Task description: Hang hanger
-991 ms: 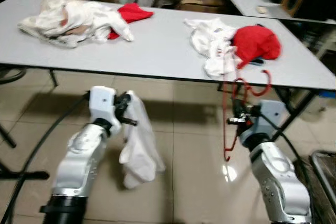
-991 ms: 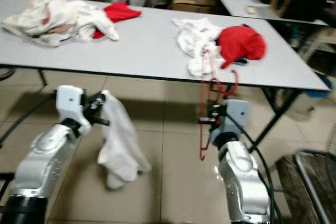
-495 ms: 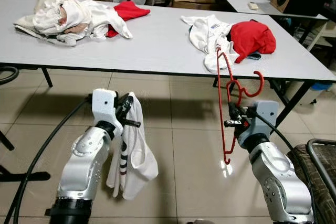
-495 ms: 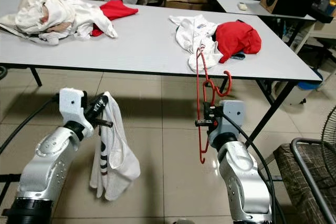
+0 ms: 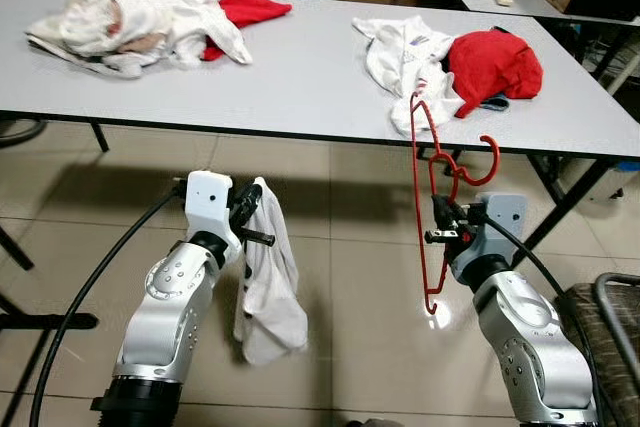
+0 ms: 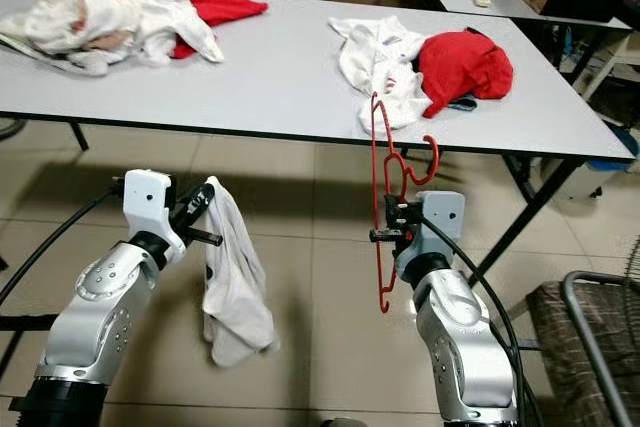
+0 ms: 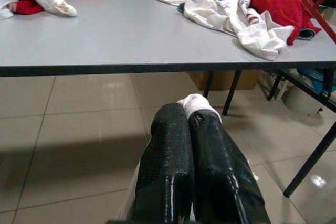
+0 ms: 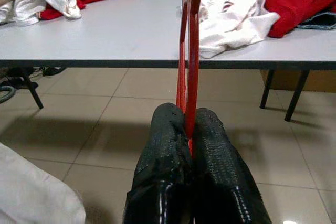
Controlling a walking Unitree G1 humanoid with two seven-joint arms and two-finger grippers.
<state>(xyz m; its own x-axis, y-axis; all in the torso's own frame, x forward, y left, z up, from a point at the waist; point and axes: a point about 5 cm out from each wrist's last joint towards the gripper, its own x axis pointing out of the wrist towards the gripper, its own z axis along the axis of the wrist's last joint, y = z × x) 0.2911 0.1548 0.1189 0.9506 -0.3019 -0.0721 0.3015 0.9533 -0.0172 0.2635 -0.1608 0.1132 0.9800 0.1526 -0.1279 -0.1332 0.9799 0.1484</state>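
Step in hand: carrying, by the look of it; the robot stands on the tiled floor in front of the grey table (image 5: pixel 300 77) with both arms raised and loaded, and nothing is hung yet.
Right gripper (image 5: pixel 437 224): fingers pinched tight on the red hanger (image 5: pixel 430 187), gripping one thin bar partway down.
Hanger position: held roughly upright just in front of the table's near edge, its hook up and curling to the robot's right, its lower end dangling toward the floor.
Left gripper (image 5: pixel 252 219): closed on a white garment (image 5: pixel 270 287), a bunched fold poking out between the fingertips while the rest hangs limp below.
On the table: a white and red heap of clothes (image 5: pixel 150 22) at the far left, and a white shirt (image 5: pixel 405 52) beside a red garment (image 5: pixel 495 62) near the right.
Hanging place: I cannot make out a rail or rack to take the hook.
Next move, as I judge it: find that rail, keep the grip firm so the hanger does not swing or twist, then raise the hook above it and lower it on.
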